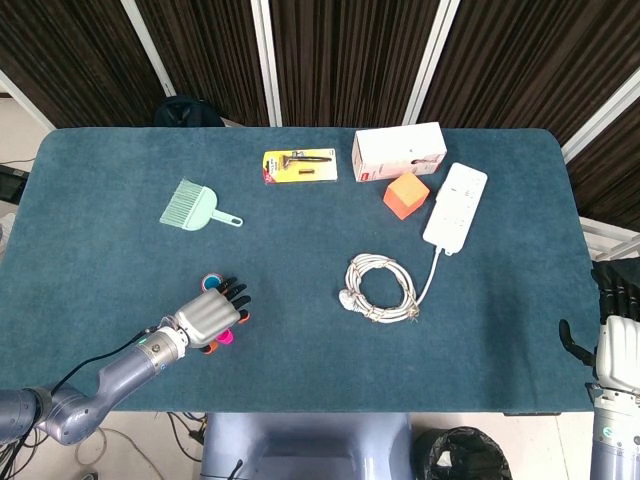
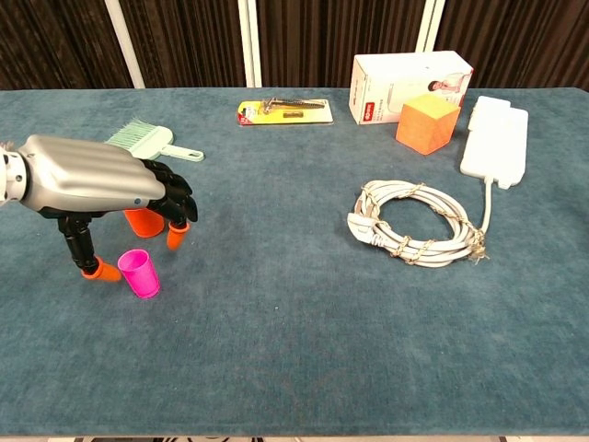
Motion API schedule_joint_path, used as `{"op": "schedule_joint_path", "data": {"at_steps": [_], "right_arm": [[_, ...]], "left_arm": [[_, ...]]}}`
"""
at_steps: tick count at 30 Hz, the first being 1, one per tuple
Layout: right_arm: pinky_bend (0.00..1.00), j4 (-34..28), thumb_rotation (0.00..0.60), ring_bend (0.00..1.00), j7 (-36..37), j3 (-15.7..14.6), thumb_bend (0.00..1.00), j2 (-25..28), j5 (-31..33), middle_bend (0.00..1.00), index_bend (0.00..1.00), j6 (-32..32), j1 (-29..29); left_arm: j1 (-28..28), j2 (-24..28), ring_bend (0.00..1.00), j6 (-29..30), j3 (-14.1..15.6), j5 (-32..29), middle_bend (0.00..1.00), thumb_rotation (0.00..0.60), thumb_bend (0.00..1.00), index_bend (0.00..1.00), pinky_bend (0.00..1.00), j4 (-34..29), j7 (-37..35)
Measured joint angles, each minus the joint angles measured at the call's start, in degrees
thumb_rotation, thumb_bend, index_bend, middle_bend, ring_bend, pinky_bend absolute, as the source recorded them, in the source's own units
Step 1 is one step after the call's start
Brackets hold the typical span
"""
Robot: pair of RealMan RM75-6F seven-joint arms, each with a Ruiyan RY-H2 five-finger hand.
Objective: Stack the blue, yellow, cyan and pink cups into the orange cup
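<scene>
The pink cup (image 2: 139, 273) stands upright on the blue cloth, also seen as a pink spot (image 1: 226, 338) beside my left hand in the head view. My left hand (image 2: 101, 189) hovers low over it with fingers apart, the thumb tip (image 2: 97, 272) just left of the cup and the orange fingertips (image 2: 177, 235) behind and to its right, holding nothing. The orange cup (image 2: 143, 221) stands behind the hand, its top hidden; the head view shows its rim (image 1: 211, 281) with a cyan cup nested inside. My right hand (image 1: 615, 340) rests off the table's right edge, fingers straight.
A green brush (image 2: 152, 143) lies behind the cups. A coiled white cable (image 2: 419, 226), white power strip (image 2: 497, 138), orange cube (image 2: 428, 122), white box (image 2: 409, 85) and a carded tool (image 2: 283, 110) sit to the right and at the back.
</scene>
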Motion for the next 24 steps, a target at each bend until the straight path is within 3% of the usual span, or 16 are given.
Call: {"op": "schedule_joint_path", "data": {"at_steps": [11, 24], "right_arm": [[0.09, 0.00, 0.600, 0.09, 0.02, 0.22, 0.41, -0.25, 0.48, 0.07, 0.12, -0.09, 0.02], [0.09, -0.20, 0.600, 0.09, -0.07, 0.62, 0.41, -0.57, 1.09, 0.07, 0.12, 0.16, -0.07]], "left_arm": [[0.38, -0.51, 0.00, -0.02, 0.39, 0.19, 0.17, 0.600, 0.31, 0.49, 0.00, 0.76, 0.19], [0.76, -0.96, 0.00, 1.33, 0.37, -0.27, 0.19, 0.600, 0.36, 0.52, 0.00, 1.11, 1.93]]}}
